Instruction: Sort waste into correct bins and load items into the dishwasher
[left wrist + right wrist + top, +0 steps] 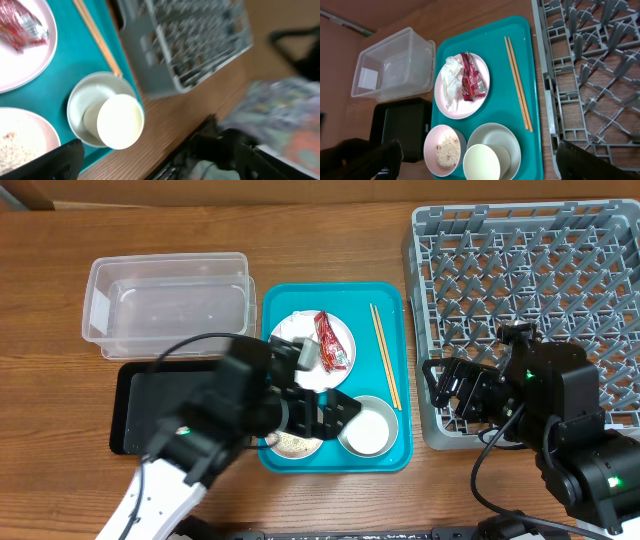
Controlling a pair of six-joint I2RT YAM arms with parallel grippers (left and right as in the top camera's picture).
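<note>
Close to the robot, the left gripper (335,412) hangs over the near end of the teal tray (362,380). Its two fingers are spread wide with nothing between them. Under it on the tray sit a small bowl (432,145) with rice (447,150) in it and a bigger white bowl (495,135) with a cup (482,162) inside. The right gripper (440,388) is by the near left corner of the grey dish rack (530,290). It is spread wide too and holds nothing. A bit farther along the tray, a round plate (465,107) holds the red wrapper (472,80) and the white napkin (451,82), which touch. The chopsticks (518,82) lie side by side just beside the plate. The black tray (400,125) sits left of the teal tray. Behind the black tray is the clear tub (395,65).
</note>
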